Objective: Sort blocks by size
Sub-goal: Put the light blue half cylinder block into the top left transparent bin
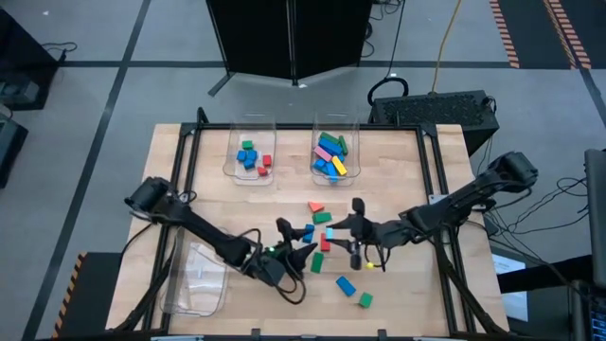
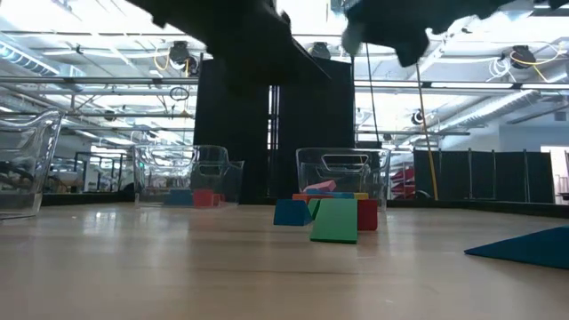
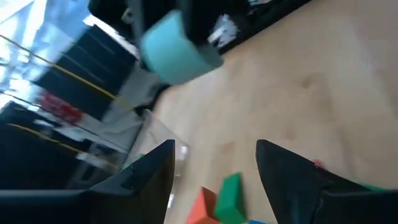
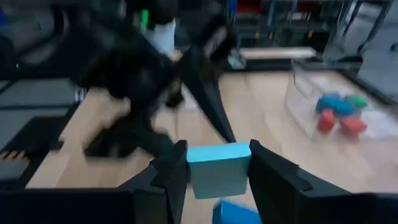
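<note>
Jaws on my right gripper (image 4: pixel 219 163) are clamped on a cyan block (image 4: pixel 219 169), one finger against each of its side faces, and the block hangs above the worktop (image 1: pixel 417 161) near its middle. My left gripper (image 3: pixel 214 163) has its jaws standing wide with nothing between them, and it sits just beside the right one, the two tips close together over the loose pile.

From the left wrist view the cyan block shows ahead of the left jaws and raised, with the right arm behind it. The block looks about as wide as it is tall from the right wrist, so I judge it a short piece, though its third side is hidden.

Below and around the jaws lie the remaining blocks (image 1: pixel 322 230): red, green and blue ones scattered on the bare wood, a blue block (image 1: pixel 347 285) and a green one (image 1: pixel 365 299) nearer the front edge.

Two clear bins stand at the far side, the left bin (image 1: pixel 250 157) with short pieces, the right bin (image 1: pixel 330 155) with longer ones. A third bin (image 1: pixel 194 279) is beside the left arm. The held block must travel away from me toward the far pair; the right arm is bringing it to the open left gripper, so I reckon the left arm makes the trip.
</note>
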